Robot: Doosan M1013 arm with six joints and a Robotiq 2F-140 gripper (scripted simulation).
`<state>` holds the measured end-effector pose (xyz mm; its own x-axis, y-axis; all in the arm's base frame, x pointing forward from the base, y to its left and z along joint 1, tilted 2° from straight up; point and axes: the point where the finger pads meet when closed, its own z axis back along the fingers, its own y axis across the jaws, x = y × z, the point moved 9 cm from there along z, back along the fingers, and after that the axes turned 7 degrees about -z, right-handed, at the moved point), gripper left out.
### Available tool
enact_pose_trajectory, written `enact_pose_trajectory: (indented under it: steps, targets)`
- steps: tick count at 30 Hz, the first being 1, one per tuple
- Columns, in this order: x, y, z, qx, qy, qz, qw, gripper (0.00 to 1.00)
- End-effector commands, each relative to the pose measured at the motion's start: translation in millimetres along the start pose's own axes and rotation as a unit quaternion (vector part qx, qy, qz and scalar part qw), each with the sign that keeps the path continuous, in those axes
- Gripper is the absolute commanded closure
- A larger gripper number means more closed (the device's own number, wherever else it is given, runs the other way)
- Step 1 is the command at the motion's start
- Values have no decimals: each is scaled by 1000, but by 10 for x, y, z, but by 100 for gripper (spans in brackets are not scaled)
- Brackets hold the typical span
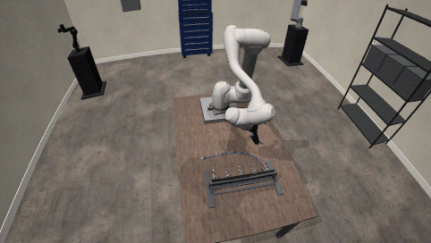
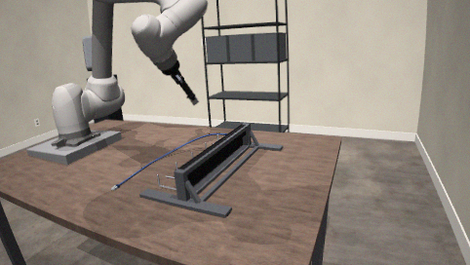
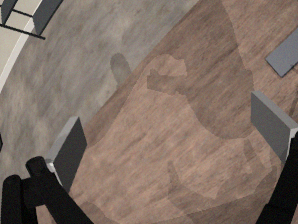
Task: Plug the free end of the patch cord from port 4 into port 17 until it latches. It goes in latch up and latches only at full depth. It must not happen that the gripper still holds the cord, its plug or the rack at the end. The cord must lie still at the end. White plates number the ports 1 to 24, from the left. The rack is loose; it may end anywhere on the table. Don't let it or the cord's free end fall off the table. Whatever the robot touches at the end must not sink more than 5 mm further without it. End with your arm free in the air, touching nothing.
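My gripper (image 1: 256, 142) (image 2: 195, 102) (image 3: 167, 119) is open and empty, above the table beyond the rack's far right end in the top view. The blue patch cord (image 1: 237, 153) (image 2: 146, 167) runs in an arc from the rack's right part in that view. Its free end, a pale plug (image 1: 202, 158) (image 2: 115, 187), lies on the table on the robot's side of the rack, far from the gripper. The grey rack (image 1: 243, 182) (image 2: 185, 203) stands upright on two feet; one foot (image 3: 286, 56) shows in the wrist view. Port numbers, port 17 and the latch are too small to tell.
The wooden table (image 1: 192, 134) (image 2: 283, 195) (image 3: 135, 165) carries the rack and the arm's base plate (image 1: 207, 113) (image 2: 68, 155). Several thin metal guides stick out from the rack's robot side. The table's edge crosses the wrist view diagonally. A shelf unit (image 1: 380, 113) (image 2: 249, 95) stands beyond the table.
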<state>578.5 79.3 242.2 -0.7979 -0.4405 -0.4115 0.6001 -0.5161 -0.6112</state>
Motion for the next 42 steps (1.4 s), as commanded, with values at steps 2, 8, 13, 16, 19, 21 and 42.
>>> enact_pose_trajectory:
  steps: [2,8,13,16,19,21,42]
  targets:
    - [286,306,151,40,-23,34,998,0]
    - [579,592,338,78,-55,72,993,0]
    - [827,815,507,107,-84,104,985,0]
    - [956,925,598,120,-100,121,980,0]
    - [1094,1038,698,134,-117,139,974,0]
    - [1195,1119,774,143,-131,152,969,0]
    - [2254,1816,1635,204,-279,284,894,0]
